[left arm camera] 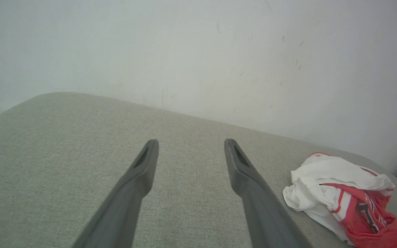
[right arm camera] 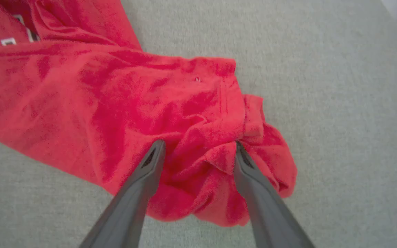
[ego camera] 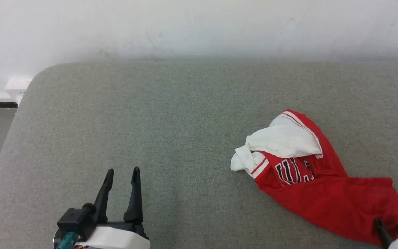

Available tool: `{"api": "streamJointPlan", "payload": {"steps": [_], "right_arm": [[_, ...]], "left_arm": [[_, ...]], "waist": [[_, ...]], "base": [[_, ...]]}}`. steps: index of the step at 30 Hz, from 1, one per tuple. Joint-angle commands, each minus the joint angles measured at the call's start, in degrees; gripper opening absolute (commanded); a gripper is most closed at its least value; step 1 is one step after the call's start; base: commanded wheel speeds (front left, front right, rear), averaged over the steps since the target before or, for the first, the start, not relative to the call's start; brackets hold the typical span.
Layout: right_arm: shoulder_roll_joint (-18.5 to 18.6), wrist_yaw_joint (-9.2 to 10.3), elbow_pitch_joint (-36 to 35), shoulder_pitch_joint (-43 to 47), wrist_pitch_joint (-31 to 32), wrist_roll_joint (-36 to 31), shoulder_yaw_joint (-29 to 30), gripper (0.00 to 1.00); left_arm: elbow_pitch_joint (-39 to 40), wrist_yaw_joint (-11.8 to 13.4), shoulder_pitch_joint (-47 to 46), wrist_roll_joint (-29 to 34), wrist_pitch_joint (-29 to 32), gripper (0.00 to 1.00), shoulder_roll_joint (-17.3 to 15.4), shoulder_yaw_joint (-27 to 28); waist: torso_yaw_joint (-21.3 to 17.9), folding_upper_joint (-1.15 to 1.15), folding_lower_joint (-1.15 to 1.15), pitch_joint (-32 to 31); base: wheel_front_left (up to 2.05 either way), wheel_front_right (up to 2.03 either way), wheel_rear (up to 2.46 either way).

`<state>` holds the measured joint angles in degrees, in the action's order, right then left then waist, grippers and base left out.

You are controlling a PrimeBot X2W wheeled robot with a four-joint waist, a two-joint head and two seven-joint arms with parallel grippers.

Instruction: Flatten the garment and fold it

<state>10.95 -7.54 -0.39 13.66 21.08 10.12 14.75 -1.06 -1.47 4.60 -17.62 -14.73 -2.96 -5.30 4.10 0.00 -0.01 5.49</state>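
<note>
- At your lower right, the frame edge crops the right tool (right arm camera: 198, 146), fingers spread over the crumpled red-and-white jersey T-shirt (ego camera: 323, 186).
- Its folds hide the chest letters.
- Your left tool (ego camera: 122, 173) stands open above the grey fabric surface (ego camera: 150, 121).

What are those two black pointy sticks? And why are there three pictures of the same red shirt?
The black sticks are a robot's fingers. It has two arms, and each arm ends in a gripper with two long fingers, like tongs.

The three pictures come from three cameras at the same moment. One sits on the robot's head and looks down at a grey padded surface. There the left gripper shows at the bottom left, open, with nothing between its fingers.

The second camera rides on the left wrist and looks along those fingers; the shirt lies off to the side.

The third rides on the right wrist. The right gripper is open too, its fingers on either side of a bunched red fold, not pinching it.

The shirt lies crumpled, red with white sleeves and black letters. The robot is supposed to flatten and fold it.
</note>
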Motion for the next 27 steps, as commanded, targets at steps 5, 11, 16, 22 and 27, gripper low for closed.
{"api": "streamJointPlan", "payload": {"steps": [5,11,16,22,27], "right_arm": [[3.14,0.05,-7.54,-5.07,2.43,4.41,-3.76,1.00],[9.72,0.05,-16.54,-12.56,11.59,9.40,-10.67,1.00],[16.99,0.05,-14.64,-20.00,18.04,10.12,-21.03,1.00],[22.71,0.05,-7.32,-29.84,20.67,10.44,-33.63,1.00],[23.84,0.05,-1.61,-35.36,19.21,11.70,-38.44,1.00]], "left_arm": [[-0.12,-0.20,0.44,-0.03,-0.27,1.00,0.08,-0.30],[0.07,0.14,-0.19,-1.15,-0.27,1.00,0.08,-1.20],[0.05,0.05,-1.61,-1.60,-0.27,1.00,0.08,-1.57],[-0.11,-0.04,-3.26,-1.96,-0.27,1.00,0.08,-1.62],[-0.11,0.04,-4.05,-2.55,-0.27,1.00,0.08,-1.59]], "waist": [[-0.10,0.00,0.01,-0.13],[0.90,0.00,0.01,0.99],[2.75,0.00,0.01,2.91],[5.81,0.00,0.01,5.40],[7.94,0.00,0.01,6.96]], "base": [[0.00,0.00,0.00],[0.00,0.00,0.00],[0.00,0.00,0.00],[0.00,0.00,0.00],[0.00,0.00,0.00]]}}
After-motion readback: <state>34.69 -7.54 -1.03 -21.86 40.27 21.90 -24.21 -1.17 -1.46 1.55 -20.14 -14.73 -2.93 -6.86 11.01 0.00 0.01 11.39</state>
